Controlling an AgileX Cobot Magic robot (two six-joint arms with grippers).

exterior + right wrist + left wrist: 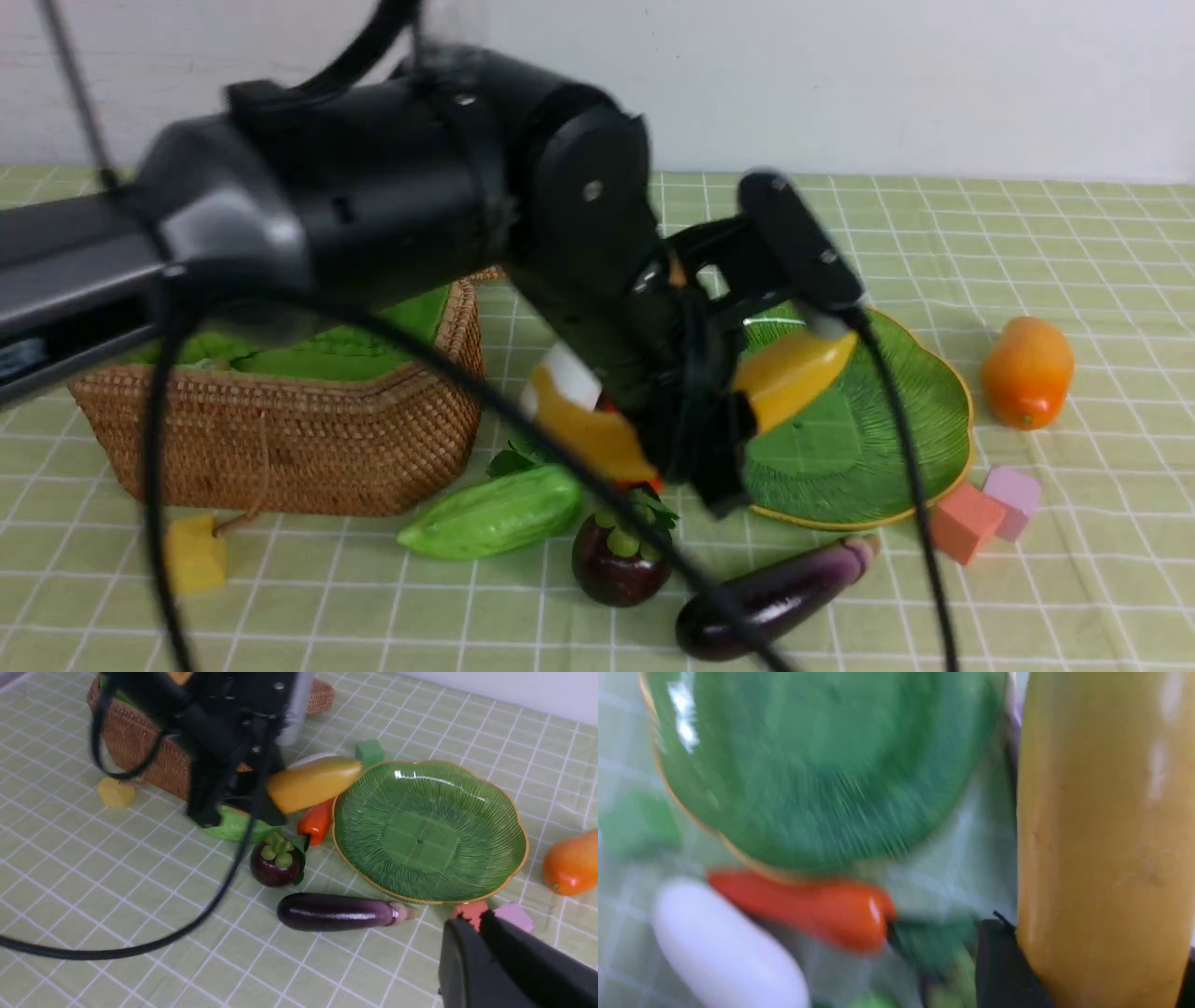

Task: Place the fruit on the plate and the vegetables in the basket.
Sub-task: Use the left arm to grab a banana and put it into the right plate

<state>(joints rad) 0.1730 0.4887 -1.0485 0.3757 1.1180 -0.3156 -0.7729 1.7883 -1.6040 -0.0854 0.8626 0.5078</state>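
1. My left hand (695, 420) is holding the banana (794, 373) around its middle. The banana is up in the air, between the basket (280, 439) and the plate (934, 392), with one end close to the plate's rim. It is not lying on the plate yet.
2. My right hand (474, 921) is closed with nothing in it. It hangs near the plate, on the side away from the basket.
3. The plate is bare. No fruit is on it, so that part of the job is not done.
4. Two more fruits lie on the tabletop. The mangosteen (619, 565) sits in front of the plate, near the gourd (495, 513). The mango (1027, 371) lies just past the plate's right side.
5. None of the four vegetables is in the basket yet. The carrot (817, 905) lies right at the plate's rim, and the radish (724, 947) lies just beside the carrot. The gourd lies in front of the basket. The eggplant (775, 597) lies in front of the plate.
6. In the basket I see only green cloth, but my arm hides part of it.
7. I think the job has only just begun: one fruit is on its way, and six things wait.
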